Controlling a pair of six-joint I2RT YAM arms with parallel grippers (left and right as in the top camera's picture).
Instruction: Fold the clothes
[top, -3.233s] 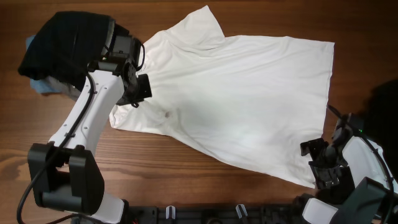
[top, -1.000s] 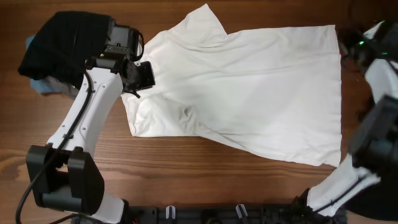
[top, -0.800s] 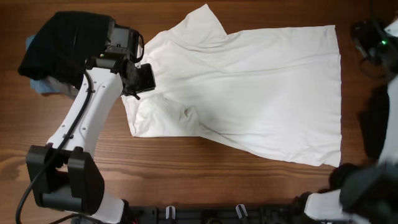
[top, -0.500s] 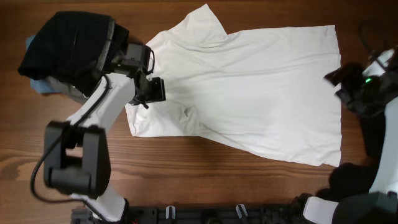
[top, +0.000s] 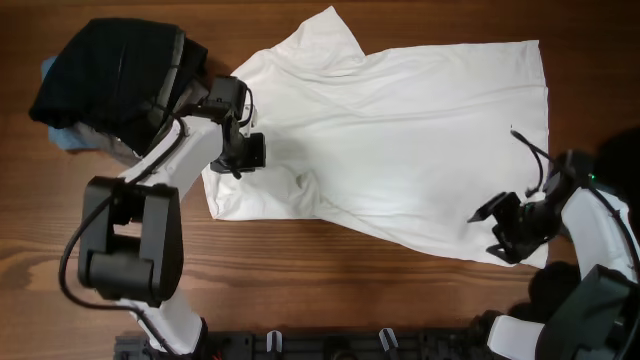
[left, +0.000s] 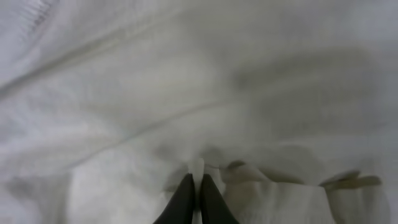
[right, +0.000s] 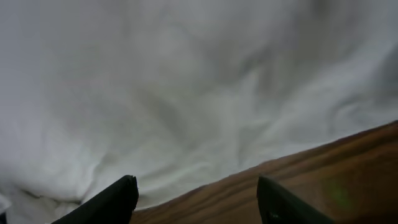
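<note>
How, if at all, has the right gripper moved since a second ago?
Yes. Overhead, the right gripper went from the white shirt's top right corner down to its bottom right corner.

Open wood here along the near side of the table (top: 330, 290), between the arm bases, plus a thinner strip beyond the far edge of the white shirt (top: 400, 130). Far left, a dark clothes pile (top: 100, 70) (sitting on a blue cloth (top: 60, 138)) blocks that corner, and the left arm (top: 175, 170) lies across the way to the shirt's left hem. The right gripper (top: 490, 235), fingers spread, occupies the near right corner.
</note>
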